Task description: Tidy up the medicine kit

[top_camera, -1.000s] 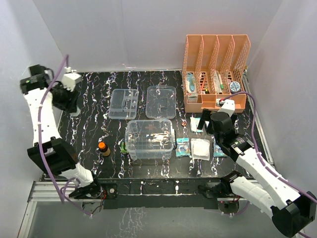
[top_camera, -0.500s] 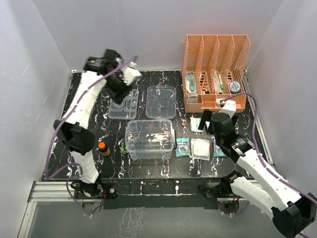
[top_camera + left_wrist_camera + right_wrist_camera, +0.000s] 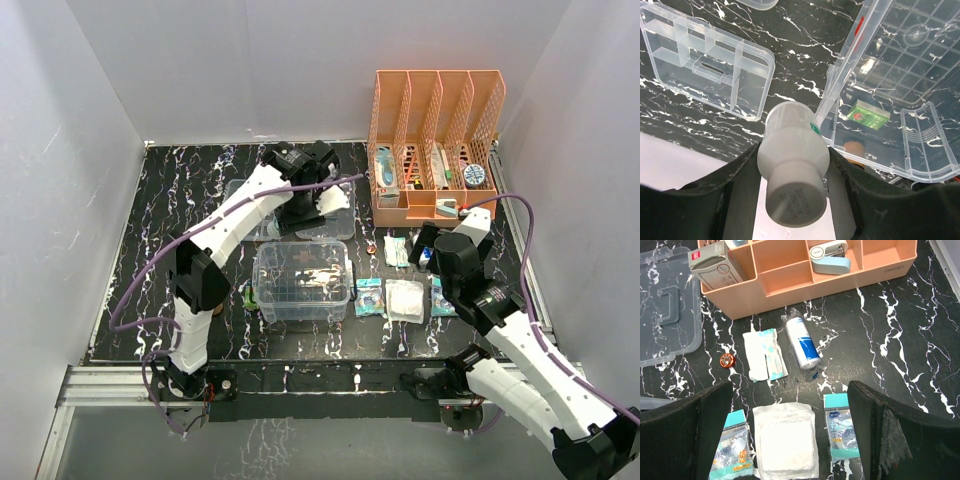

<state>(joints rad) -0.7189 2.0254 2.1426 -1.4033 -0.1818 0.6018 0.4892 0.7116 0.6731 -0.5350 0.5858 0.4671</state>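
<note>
My left gripper (image 3: 322, 196) is shut on a white plastic bottle (image 3: 792, 160) and holds it above the back of the table, over the gap between the clear divided tray (image 3: 710, 65) and the deep clear box (image 3: 900, 85). From above, the box (image 3: 302, 282) stands at the centre front. My arm partly hides the tray (image 3: 240, 205) and the clear handled lid (image 3: 335, 215). My right gripper (image 3: 790, 405) is open and empty above a white gauze pad (image 3: 787, 440), right of the box (image 3: 428, 243).
The orange file rack (image 3: 435, 140) stands at the back right. In front of it lie a bandage roll (image 3: 802, 342), a white-and-blue packet (image 3: 765, 354), a small orange cap (image 3: 727, 360) and two teal packets (image 3: 735, 445) (image 3: 841, 432). A green packet (image 3: 867, 111) shows through the box.
My left arm has swung from the far left wall across the back to the tray and lid, carrying the white bottle. My right gripper has shifted slightly.
</note>
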